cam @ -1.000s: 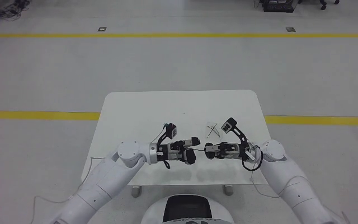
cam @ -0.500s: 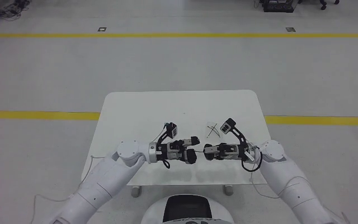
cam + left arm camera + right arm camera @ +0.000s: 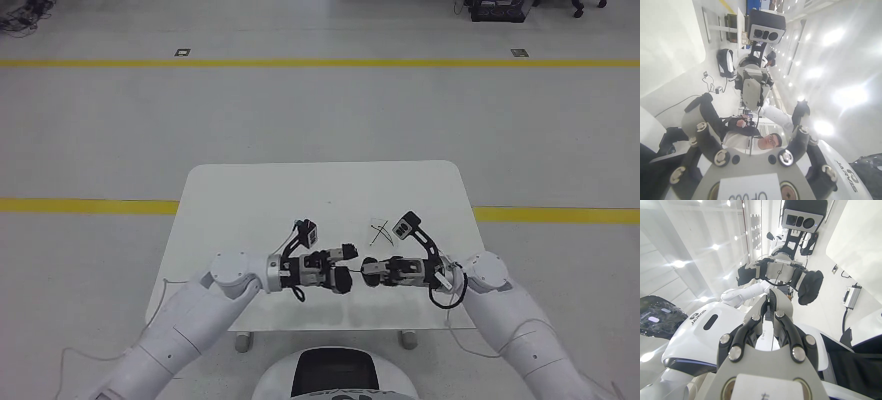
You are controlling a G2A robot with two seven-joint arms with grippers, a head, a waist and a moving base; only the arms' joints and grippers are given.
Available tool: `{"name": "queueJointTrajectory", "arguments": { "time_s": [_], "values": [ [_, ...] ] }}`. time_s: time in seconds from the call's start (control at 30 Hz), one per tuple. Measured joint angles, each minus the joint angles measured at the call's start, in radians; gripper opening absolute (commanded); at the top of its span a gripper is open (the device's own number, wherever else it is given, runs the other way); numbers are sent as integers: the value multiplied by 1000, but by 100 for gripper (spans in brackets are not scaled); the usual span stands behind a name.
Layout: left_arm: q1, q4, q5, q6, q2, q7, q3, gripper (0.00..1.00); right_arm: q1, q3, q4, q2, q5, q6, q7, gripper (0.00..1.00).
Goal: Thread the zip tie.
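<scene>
Over the near middle of the white table [image 3: 250, 200], both arms brought in from the sides: elbows out, forearms turned inward along roughly one line, wrists pointed straight at each other. On one side the left gripper [image 3: 751, 105], spread wide and holding nothing, its dark pads [image 3: 800, 111] well apart on either side of the gap. Facing it the right gripper [image 3: 770, 294], pinched fully together on the zip tie [image 3: 356, 268], a thin black strap clamped between the ribbed inner faces and sticking out past the tips toward the other arm. From above, seen as a fine dark line bridging the short space between the two grippers. From the right wrist, free end reaching in between the open left fingers, toward the middle of the grey palm plate; cannot tell whether touching it. From the left wrist, right gripper seen end-on, straight ahead, centred between the spread fingers. Farther back on the table, just beyond the right wrist, a few spare ties [image 3: 378, 233] lying crossed in a small loose heap, apart from both grippers. On the left wrist plate a white sticker [image 3: 748, 186] with dark print, cut off at the frame edge. On the right wrist plate a second sticker [image 3: 768, 386], likewise white, print too cropped to make out.
</scene>
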Motion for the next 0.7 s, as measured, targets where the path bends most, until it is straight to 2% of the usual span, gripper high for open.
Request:
{"name": "queueJointTrajectory", "arguments": {
  "time_s": [0.33, 0.7],
  "values": [
    [-3, 13, -16, -3, 2, -4, -5, 100, -16, 11, -21, 5, -5, -10, 8, 0],
    [-8, 12, -18, -1, 1, -18, 10, 100, -15, 11, -19, 8, -6, -5, 10, 0]
  ]
}}
